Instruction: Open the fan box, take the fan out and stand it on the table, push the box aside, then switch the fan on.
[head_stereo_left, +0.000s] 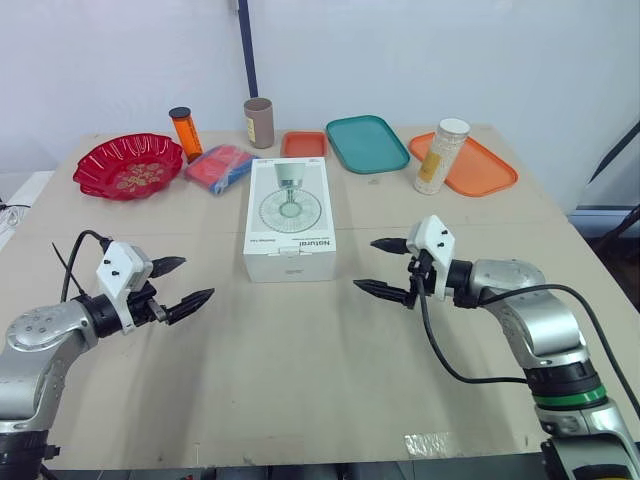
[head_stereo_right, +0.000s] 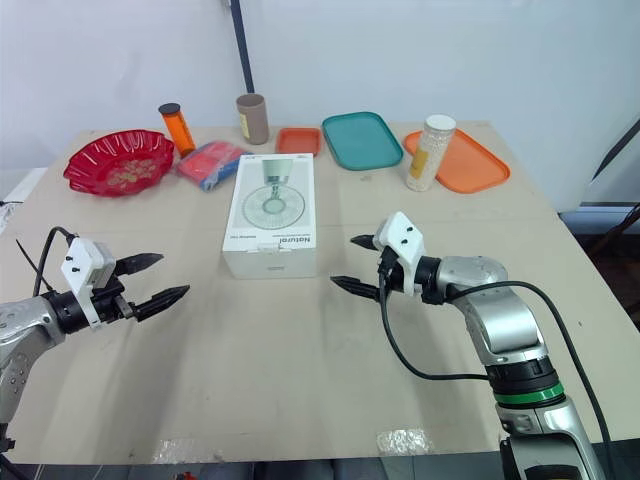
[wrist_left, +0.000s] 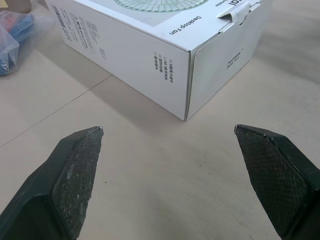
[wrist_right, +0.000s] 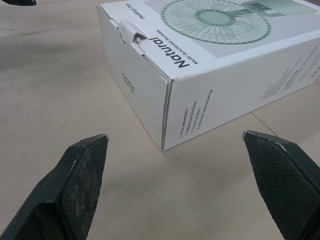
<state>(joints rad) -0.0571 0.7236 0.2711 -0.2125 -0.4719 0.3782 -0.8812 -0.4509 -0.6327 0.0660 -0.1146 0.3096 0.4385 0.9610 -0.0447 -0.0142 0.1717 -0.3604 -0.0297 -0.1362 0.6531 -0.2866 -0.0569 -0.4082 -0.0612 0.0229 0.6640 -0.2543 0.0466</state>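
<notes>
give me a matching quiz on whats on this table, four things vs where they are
Things: 1 fan box; 2 red bowl; 3 teal tray; 4 white-capped jar.
Places: a far left of the table; b at the large orange tray; c shut, central, ahead of left hand and right hand; d far edge, next to the small orange tray.
Pairs: 1-c; 2-a; 3-d; 4-b
</notes>
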